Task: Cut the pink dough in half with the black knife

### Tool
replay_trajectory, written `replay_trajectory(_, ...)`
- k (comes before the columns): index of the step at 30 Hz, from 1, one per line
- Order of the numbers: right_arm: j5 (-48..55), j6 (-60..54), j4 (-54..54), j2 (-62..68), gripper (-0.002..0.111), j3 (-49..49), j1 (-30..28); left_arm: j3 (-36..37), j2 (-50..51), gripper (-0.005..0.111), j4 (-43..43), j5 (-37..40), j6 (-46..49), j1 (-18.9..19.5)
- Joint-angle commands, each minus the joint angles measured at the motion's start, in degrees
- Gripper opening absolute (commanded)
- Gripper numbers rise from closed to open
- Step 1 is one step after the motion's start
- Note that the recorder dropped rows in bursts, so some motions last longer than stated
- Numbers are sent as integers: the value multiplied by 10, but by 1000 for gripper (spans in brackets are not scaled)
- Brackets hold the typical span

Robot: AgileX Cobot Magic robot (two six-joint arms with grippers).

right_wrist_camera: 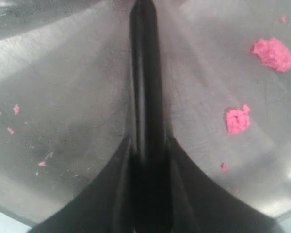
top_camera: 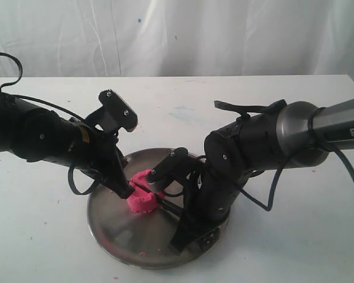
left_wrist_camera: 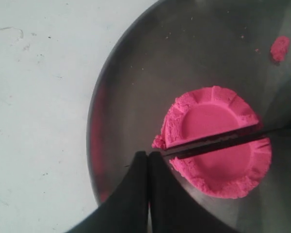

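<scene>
The pink dough (left_wrist_camera: 208, 116) is a round puck with a dented top, lying on the steel plate (top_camera: 112, 230). The black knife (left_wrist_camera: 223, 140) has its blade pressed across the middle of the puck. My right gripper (right_wrist_camera: 146, 150) is shut on the knife's handle, and the knife (right_wrist_camera: 144, 73) runs straight out from its fingers over the plate. My left gripper (left_wrist_camera: 149, 154) is shut with nothing between its fingers. Its tips hover over the plate at the dough's edge, right by the knife's point. In the exterior view the dough (top_camera: 143, 197) sits between both grippers.
Small pink lumps (right_wrist_camera: 238, 120) and a larger one (right_wrist_camera: 272, 53) lie loose on the plate, along with tiny crumbs. The plate stands on a white table (top_camera: 295, 236) with a white curtain behind it.
</scene>
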Motion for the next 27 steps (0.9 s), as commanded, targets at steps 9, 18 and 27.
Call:
replay_trajectory(9, 2, -4, 24, 6, 0, -1, 0, 0, -2, 0, -6, -8, -59, -1)
replay_trajectory(18, 10, -12, 25, 6, 0, -1, 1, -1, -39, 0, -7, -4, -69, -1)
replay_trajectory(27, 18, -33, 31, 6, 0, -1, 28, -1, -117, 0, -7, -1, -67, 32)
